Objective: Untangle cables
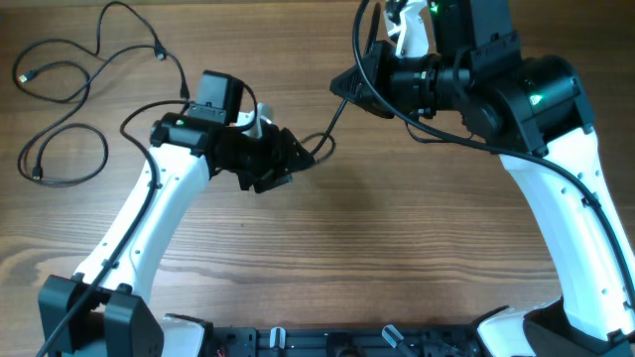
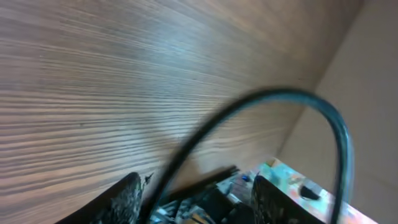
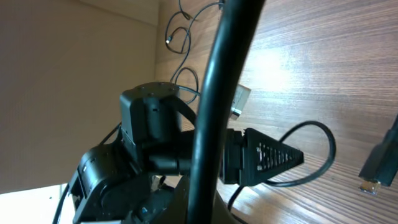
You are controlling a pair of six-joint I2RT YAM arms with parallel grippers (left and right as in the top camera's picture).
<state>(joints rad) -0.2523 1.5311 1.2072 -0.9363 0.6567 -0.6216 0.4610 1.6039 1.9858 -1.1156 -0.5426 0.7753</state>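
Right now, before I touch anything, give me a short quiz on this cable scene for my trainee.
1. True or false: all the cables lie piled at the front edge of the table.
2. Where do the loose loops lie? A) far left of the table B) under the right arm C) centre front
3. What runs between the left gripper and the right gripper?
Key: 1 false; 2 A; 3 a thin black cable.

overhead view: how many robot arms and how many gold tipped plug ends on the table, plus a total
robot arms: 2, left arm and right arm
gold-tipped plug ends: 2
total: 4
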